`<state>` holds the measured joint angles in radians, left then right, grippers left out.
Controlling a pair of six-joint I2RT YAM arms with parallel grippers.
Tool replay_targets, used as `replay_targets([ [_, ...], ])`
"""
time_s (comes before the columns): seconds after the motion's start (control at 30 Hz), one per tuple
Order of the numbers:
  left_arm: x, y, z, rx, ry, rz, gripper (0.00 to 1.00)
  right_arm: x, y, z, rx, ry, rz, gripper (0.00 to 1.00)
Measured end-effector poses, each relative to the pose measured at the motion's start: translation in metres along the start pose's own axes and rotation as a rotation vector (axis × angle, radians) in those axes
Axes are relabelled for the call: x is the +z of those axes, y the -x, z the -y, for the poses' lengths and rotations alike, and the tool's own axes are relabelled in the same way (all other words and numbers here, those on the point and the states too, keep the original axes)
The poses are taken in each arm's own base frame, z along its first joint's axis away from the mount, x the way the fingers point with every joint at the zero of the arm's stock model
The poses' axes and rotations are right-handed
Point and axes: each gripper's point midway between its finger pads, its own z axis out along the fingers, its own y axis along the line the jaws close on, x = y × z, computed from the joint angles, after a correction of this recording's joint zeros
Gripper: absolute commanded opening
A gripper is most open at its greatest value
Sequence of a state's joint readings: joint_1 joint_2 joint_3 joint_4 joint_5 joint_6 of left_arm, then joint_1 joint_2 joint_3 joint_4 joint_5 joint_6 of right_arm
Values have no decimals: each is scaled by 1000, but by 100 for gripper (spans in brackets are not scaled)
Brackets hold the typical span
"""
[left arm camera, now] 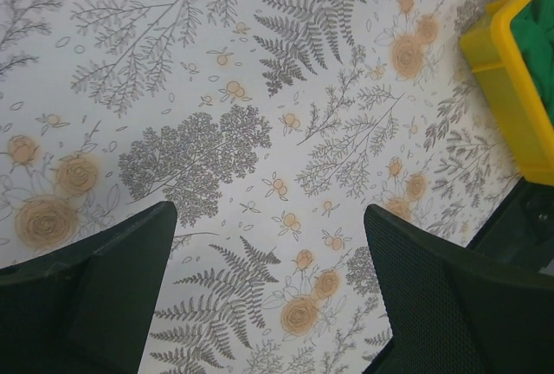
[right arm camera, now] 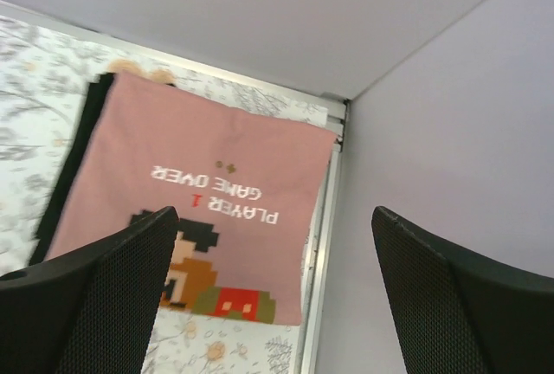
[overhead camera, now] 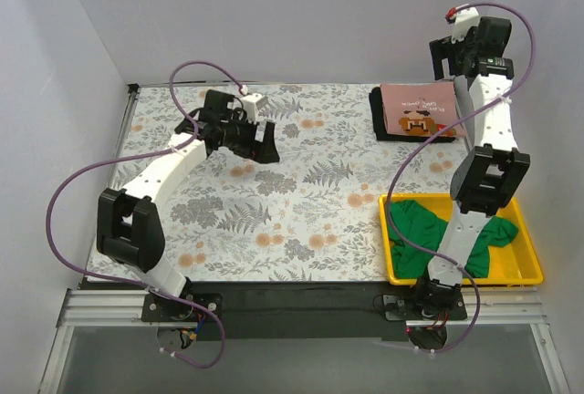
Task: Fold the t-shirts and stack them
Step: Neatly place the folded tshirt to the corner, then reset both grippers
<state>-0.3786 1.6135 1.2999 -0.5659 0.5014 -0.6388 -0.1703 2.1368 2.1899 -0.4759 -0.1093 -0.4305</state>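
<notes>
A folded dusty pink t-shirt (overhead camera: 420, 109) with a pixel-game print lies on a folded black t-shirt (overhead camera: 377, 116) at the table's back right; both show in the right wrist view, pink (right arm camera: 199, 192) over black (right arm camera: 65, 192). A crumpled bright green t-shirt (overhead camera: 415, 230) lies in the yellow bin (overhead camera: 456, 277) and shows in the left wrist view (left arm camera: 538, 41). My left gripper (overhead camera: 258, 143) is open and empty above the table's left middle (left arm camera: 268, 253). My right gripper (overhead camera: 447, 57) is open and empty, raised above the stack's right side (right arm camera: 273, 257).
The floral table covering (overhead camera: 274, 193) spans the table. White walls stand close at the back, left and right (right arm camera: 450, 132). A metal rail (right arm camera: 316, 244) edges the table beside the stack. The yellow bin (left arm camera: 506, 88) sits at the front right, partly behind my right arm.
</notes>
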Motion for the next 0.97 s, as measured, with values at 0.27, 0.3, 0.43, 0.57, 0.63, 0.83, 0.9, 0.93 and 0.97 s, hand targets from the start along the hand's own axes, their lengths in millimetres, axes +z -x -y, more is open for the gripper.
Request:
replay_targets([
  [0.27, -65, 67, -46, -147, 53, 182, 90, -116, 73, -46, 11, 164, 176, 98],
  [0.3, -75, 71, -56, -169, 68, 199, 90, -130, 73, -56, 17, 189, 180, 98],
  [0.43, -103, 67, -89, -250, 119, 220, 90, -158, 36, -131, 19, 359, 115, 98],
  [0.57, -99, 33, -102, -302, 146, 165, 90, -156, -31, -227, 4, 567, -49, 98],
  [0.63, -92, 5, -99, -327, 146, 112, 90, -158, -74, -271, -14, 653, -161, 98],
  [0.83, -91, -50, -86, -361, 177, 31, 90, -188, -148, -338, -93, 757, -339, 98],
  [0.9, -94, -59, -81, -359, 184, 29, 90, -196, -152, -342, -107, 752, -334, 98],
  [0.93, -96, -62, -79, -358, 187, 29, 90, -201, -152, -343, -115, 748, -324, 98],
  [0.97, -97, -64, -77, -356, 189, 31, 90, -204, -151, -342, -121, 740, -315, 98],
])
